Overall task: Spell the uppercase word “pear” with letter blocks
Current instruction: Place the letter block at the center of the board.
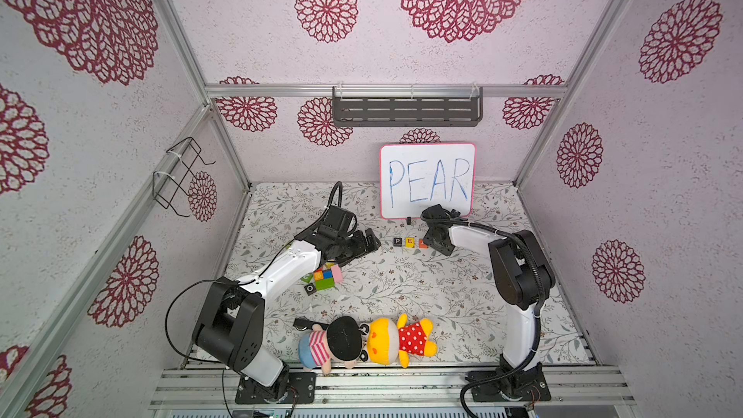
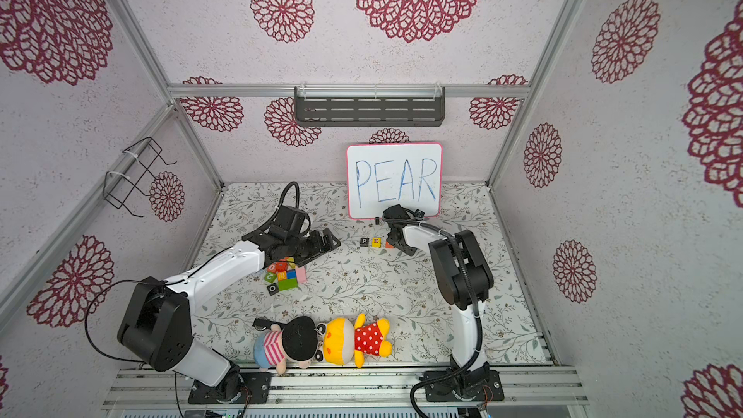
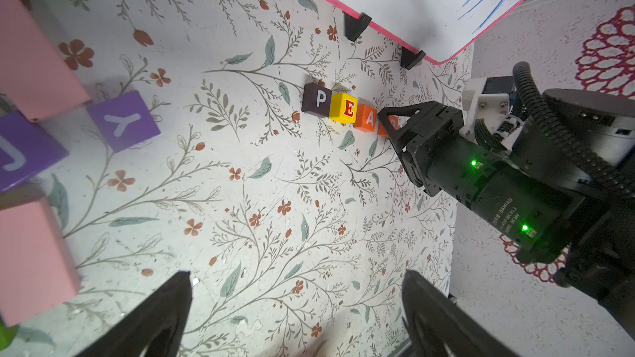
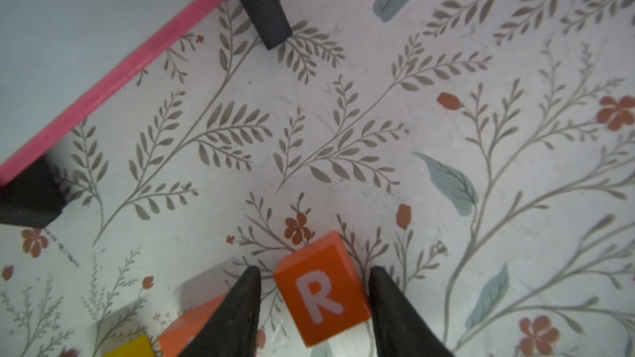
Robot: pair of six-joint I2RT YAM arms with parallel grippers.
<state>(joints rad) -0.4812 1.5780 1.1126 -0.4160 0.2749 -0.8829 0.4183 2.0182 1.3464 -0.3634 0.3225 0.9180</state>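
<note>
Three letter blocks stand in a row in front of the whiteboard: black P (image 1: 397, 240) (image 3: 318, 99), yellow E (image 1: 409, 241) (image 3: 346, 108) and orange-red A (image 1: 422, 243) (image 3: 369, 120). The orange-red R block (image 4: 321, 295) sits at the row's end, turned slightly askew, between the fingers of my right gripper (image 4: 315, 269) (image 1: 432, 245). The jaws are open, with a narrow gap showing on the A side. In both top views the R is hidden under that gripper. My left gripper (image 3: 297, 274) (image 1: 372, 239) hovers left of the row, wide open with nothing in it.
The whiteboard (image 1: 427, 178) reading PEAR stands on black feet (image 4: 261, 5) just behind the row. A pile of spare coloured blocks (image 1: 323, 275), with a black O cube (image 1: 310, 288), lies under the left arm. Two plush toys (image 1: 341, 341) (image 1: 402, 339) lie at the front edge.
</note>
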